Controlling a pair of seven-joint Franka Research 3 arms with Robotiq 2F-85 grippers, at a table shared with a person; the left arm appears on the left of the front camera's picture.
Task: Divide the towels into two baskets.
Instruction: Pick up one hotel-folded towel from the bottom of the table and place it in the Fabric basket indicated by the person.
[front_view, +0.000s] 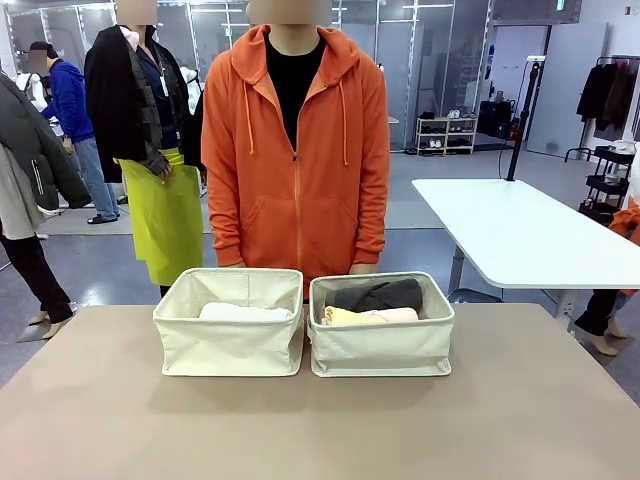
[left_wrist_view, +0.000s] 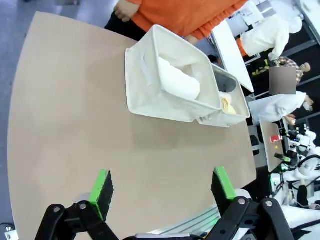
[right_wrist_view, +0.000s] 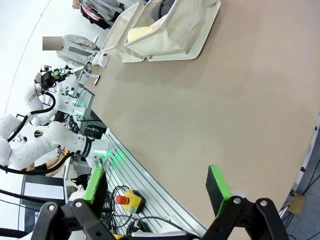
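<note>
Person in orange hoodie (front_view: 295, 160) stands right behind both baskets, hands near the far rims. Left basket (front_view: 230, 345): soft cream canvas, boxy, w/ white terry roll (front_view: 243, 312) inside. Right basket (front_view: 385, 350), touching it: dark grey roll (front_view: 378, 295) and pale yellow roll (front_view: 368, 317). Tan matte surface (front_view: 320, 430). Left hand (left_wrist_view: 160, 187) and right hand (right_wrist_view: 156, 186) both spread wide, holding nothing, well apart from baskets.

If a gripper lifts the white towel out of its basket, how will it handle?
The white towel looks like soft rolled cloth, so it would probably squash and sag at the ends. It is likely light. Its round roll might unwind or roll if set down.
</note>
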